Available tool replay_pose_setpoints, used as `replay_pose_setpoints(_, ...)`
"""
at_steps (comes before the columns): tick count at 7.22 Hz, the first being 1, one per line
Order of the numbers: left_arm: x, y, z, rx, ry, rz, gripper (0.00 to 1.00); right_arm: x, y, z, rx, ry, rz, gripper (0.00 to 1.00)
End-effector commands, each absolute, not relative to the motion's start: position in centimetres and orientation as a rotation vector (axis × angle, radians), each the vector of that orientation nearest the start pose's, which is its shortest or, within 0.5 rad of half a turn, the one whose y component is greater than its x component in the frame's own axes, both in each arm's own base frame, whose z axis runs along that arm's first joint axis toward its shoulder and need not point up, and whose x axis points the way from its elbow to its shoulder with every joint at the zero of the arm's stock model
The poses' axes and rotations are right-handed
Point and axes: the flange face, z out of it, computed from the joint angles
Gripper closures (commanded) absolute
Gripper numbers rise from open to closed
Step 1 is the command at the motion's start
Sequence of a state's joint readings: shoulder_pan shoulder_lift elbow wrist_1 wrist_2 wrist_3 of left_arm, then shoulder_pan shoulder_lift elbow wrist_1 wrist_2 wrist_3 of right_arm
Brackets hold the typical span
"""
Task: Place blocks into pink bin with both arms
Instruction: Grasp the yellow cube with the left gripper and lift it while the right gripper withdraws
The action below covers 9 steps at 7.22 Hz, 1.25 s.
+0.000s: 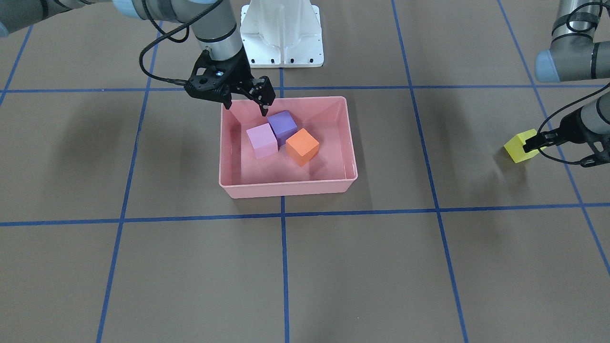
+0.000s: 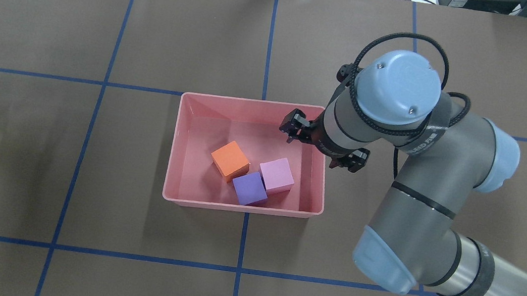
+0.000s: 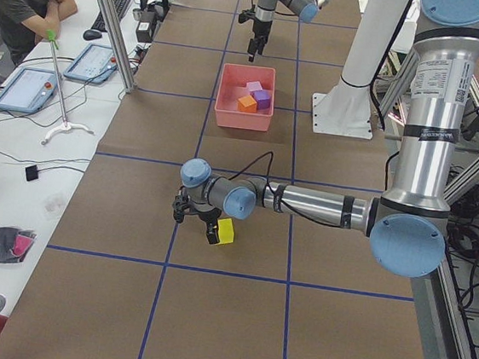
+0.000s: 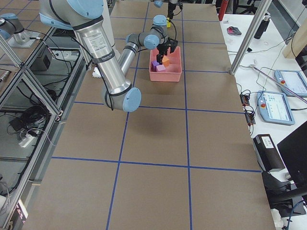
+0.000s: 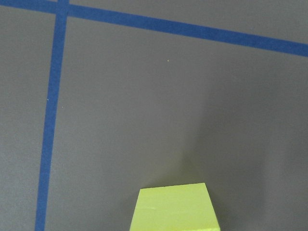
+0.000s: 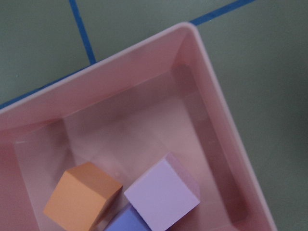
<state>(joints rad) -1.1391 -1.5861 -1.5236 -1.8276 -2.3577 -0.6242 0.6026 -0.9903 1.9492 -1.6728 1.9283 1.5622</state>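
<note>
At frame centre, three blocks [image 1: 302,146] sit in the pink bin [image 1: 286,188]; our right gripper [image 1: 246,110] hangs above, jaws wide; our left gripper [image 1: 530,145] hovers open near the yellow block [image 1: 513,148].

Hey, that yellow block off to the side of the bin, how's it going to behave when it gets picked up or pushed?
Probably light: the yellow block looks like matte foam. Likely grippy rather than slippery, given that dull surface. With flat faces and square edges, it should slide or tip when pushed, not roll.
</note>
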Motion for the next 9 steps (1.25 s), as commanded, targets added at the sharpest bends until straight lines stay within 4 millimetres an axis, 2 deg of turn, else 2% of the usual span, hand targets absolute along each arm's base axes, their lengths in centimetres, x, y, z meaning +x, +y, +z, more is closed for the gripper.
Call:
replay_pose_setpoints(1, 16.6, -48.9, 65.5, -0.211, 0.804, -0.118, 0.01, -41.7, -42.9, 19.3, -0.06, -0.903, 0.395, 0.01)
replay_pose_setpoints(2, 17.9, -48.5, 65.7, -0.212, 0.815, -0.111, 0.02, -41.2, -43.4, 19.4, -0.056, -0.904, 0.405, 0.01)
replay_pose_setpoints(3, 18.0, -48.4, 66.2, -0.204, 0.82, -0.105, 0.25, -40.9, -43.7, 19.5, -0.054, -0.902, 0.412, 0.01)
replay_pose_setpoints(4, 18.0, -48.4, 66.2, -0.205, 0.82, -0.108, 0.69, -40.1, -44.3, 19.7, -0.048, -0.9, 0.425, 0.01)
replay_pose_setpoints(5, 18.0, -48.5, 65.6, -0.201, 0.828, -0.107, 0.99, -39.1, -45.0, 20.4, -0.025, -0.892, 0.409, 0.01)
replay_pose_setpoints(6, 18.6, -48.7, 63.6, -0.249, 0.897, -0.131, 1.0, -37.6, -45.3, 21.6, -0.012, -0.879, 0.397, 0.01)
replay_pose_setpoints(7, 19.9, -50.2, 58.3, -0.265, 0.96, -0.181, 1.0, -35.7, -46.1, 22.6, -0.015, -0.876, 0.391, 0.01)
replay_pose_setpoints(8, 21.4, -52.9, 53.1, -0.26, 0.999, -0.246, 1.0, -32.7, -46.3, 25.4, -0.011, -0.858, 0.338, 0.01)
replay_pose_setpoints(9, 23.4, -54.4, 47.4, -0.26, 1.047, -0.28, 1.0, -30.2, -46.5, 28.5, 0.012, -0.823, 0.272, 0.01)
